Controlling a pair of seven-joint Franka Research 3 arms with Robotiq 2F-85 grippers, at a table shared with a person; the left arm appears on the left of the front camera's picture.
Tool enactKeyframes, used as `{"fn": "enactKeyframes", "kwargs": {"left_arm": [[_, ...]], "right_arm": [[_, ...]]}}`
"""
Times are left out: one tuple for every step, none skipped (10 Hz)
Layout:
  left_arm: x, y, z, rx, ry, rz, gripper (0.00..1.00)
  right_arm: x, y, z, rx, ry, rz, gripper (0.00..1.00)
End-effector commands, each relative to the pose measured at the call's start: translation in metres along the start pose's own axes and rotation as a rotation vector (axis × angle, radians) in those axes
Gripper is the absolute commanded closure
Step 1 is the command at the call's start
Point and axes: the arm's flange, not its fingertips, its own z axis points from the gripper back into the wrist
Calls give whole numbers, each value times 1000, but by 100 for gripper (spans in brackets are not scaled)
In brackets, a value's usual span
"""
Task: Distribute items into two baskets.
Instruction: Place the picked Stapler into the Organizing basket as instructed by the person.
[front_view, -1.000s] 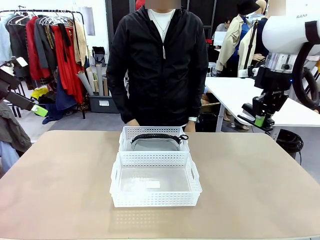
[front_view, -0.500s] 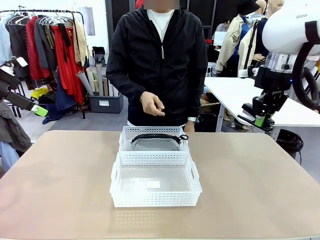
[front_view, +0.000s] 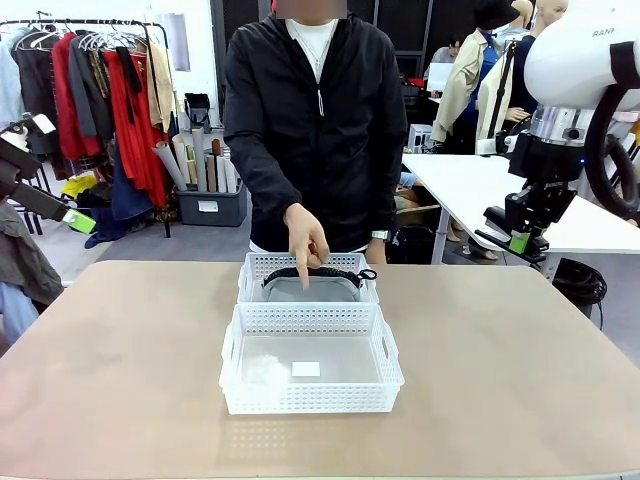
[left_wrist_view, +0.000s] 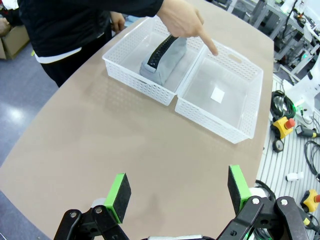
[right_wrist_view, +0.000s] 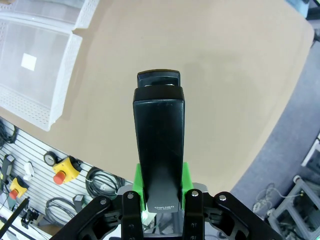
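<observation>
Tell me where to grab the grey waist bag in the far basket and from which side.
Probably best from straight above, pinching the top edge of the waist bag where the black strap runs. It stands on edge in the far basket, whose walls block the sides. The person's hand points over it, so wait.

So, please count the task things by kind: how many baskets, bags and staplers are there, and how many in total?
Baskets: 2, the near basket and the far basket
Bags: 1, the bag, lying in the far basket
Staplers: 1, the stapler, held in the right gripper
Total: 4
</observation>
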Motion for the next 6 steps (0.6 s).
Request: {"fn": "enactKeyframes", "kwargs": {"left_arm": [[1, 1, 2, 1, -1, 0, 0], [1, 1, 2, 1, -1, 0, 0], [1, 1, 2, 1, -1, 0, 0], [1, 1, 2, 1, -1, 0, 0], [1, 1, 2, 1, -1, 0, 0], [1, 1, 2, 1, -1, 0, 0]], "right_arm": [[-1, 0, 0, -7, -13, -2, 100], [-1, 0, 0, -7, -13, -2, 100], [0, 0, 0, 0, 0, 0, 100], [3, 6, 4, -15, 5, 14, 100], [5, 12, 7, -31, 8, 30, 100], [8, 20, 11, -39, -5, 52, 100]]}}
